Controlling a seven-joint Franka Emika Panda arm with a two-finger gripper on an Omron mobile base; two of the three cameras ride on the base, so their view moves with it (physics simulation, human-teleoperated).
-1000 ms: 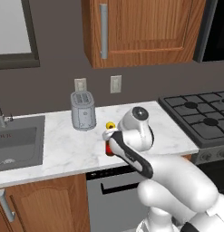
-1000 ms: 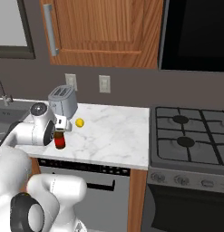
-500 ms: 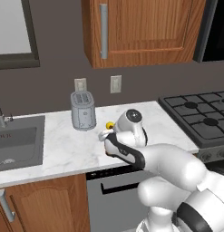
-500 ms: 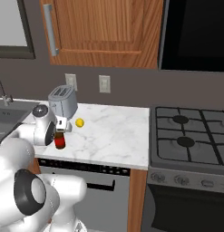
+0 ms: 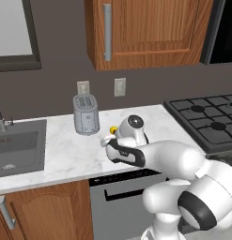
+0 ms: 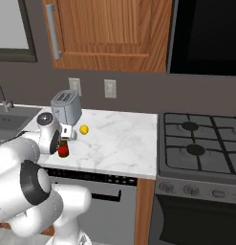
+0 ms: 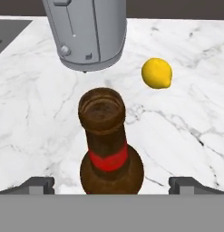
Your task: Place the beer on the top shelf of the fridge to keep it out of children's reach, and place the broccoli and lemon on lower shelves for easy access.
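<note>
The beer (image 7: 103, 136), a dark brown bottle with a red band, stands upright on the marble counter (image 7: 186, 131), and I look down on its mouth. My gripper (image 7: 111, 186) is open, with one fingertip on each side of the bottle's body and neither touching it. In the right base view the bottle's red base (image 6: 63, 151) shows under my hand. The lemon (image 7: 157, 73) (image 6: 83, 129) (image 5: 113, 130) lies on the counter just beyond the bottle. The fridge, its shelves and the broccoli are out of view.
A grey toaster (image 5: 86, 115) (image 7: 86, 34) stands against the wall close behind the bottle. A sink (image 5: 19, 145) lies to the left and a gas stove (image 6: 200, 143) to the right. Wooden wall cabinets (image 5: 145, 28) hang above the counter.
My hand has shifted a little over the bottle and the arm's elbow has swung up. The jaws stayed open. Bottle and lemon have not moved.
</note>
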